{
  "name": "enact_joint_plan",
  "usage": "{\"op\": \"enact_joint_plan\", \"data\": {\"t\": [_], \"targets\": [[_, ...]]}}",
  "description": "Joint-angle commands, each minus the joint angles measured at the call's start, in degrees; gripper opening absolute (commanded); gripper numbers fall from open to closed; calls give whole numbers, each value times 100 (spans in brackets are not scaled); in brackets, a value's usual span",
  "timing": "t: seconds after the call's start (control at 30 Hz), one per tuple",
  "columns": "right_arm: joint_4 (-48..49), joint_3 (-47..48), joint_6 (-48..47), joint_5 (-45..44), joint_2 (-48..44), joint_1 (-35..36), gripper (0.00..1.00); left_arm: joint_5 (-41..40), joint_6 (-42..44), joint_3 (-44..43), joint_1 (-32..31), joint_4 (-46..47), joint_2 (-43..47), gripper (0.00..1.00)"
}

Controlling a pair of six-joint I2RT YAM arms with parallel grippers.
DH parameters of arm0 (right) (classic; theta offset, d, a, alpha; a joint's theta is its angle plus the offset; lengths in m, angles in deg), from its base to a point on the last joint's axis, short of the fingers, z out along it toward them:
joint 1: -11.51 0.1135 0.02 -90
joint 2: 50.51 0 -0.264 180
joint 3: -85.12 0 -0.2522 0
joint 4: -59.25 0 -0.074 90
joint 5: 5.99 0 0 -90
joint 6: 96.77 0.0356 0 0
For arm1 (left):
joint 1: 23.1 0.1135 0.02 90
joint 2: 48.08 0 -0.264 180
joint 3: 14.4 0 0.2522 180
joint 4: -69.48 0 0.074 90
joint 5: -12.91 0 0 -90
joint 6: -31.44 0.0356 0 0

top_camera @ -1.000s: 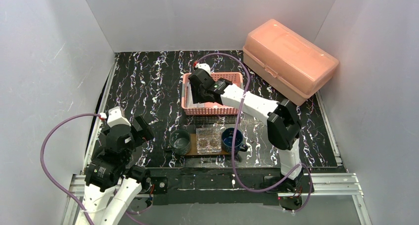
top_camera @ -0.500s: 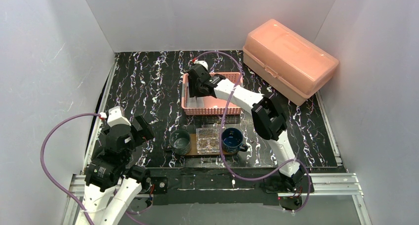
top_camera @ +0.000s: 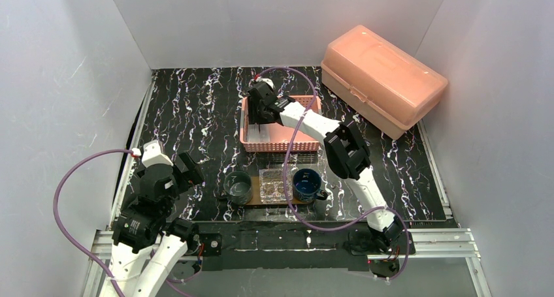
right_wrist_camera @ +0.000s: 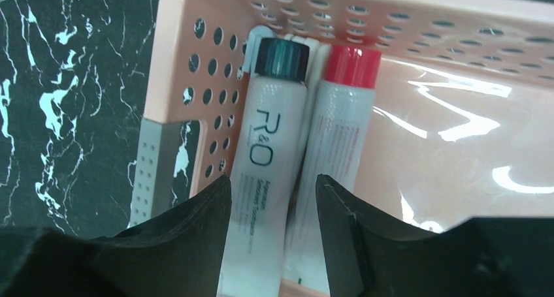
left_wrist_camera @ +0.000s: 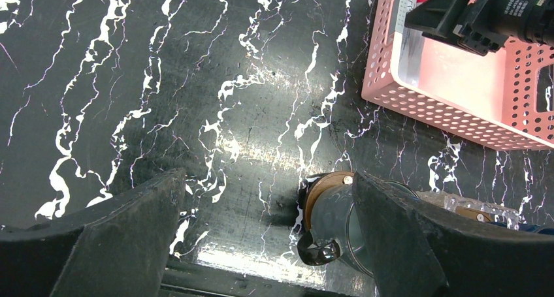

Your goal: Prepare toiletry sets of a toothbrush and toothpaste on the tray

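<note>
Right gripper [right_wrist_camera: 273,187], jaws part-open, straddles a dark-capped white toothpaste tube [right_wrist_camera: 277,127] lying beside a red-capped tube [right_wrist_camera: 340,127] in the pink basket [right_wrist_camera: 392,29]. The tray [top_camera: 261,204] lies nearer the bases. Left gripper [left_wrist_camera: 268,179] hovers wide open.

Left arm [top_camera: 140,222]: folded compactly at the lower left of the top view, wrist angled toward frame centre. Left tool [top_camera: 185,171]: jaws spread fully wide.

Right arm [top_camera: 343,155]: reaches from the lower right to upper centre, elbow bent mid-frame, wrist pitched downward. Right tool [right_wrist_camera: 273,202]: jaws part-way apart, both fingers dark and pointing down.
</note>
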Motion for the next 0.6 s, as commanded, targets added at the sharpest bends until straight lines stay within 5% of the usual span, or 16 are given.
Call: {"op": "enact_joint_plan", "data": {"t": [0.0, 0.23, 0.57], "targets": [[276, 416, 34, 146, 228, -55, 59, -118, 53, 19, -12, 17, -70, 99], [410, 511, 117, 330, 414, -76, 56, -131, 53, 19, 7, 21, -68, 99], [423, 547, 163, 342, 522, -126, 37, -118, 53, 19, 23, 18, -95, 99]]}}
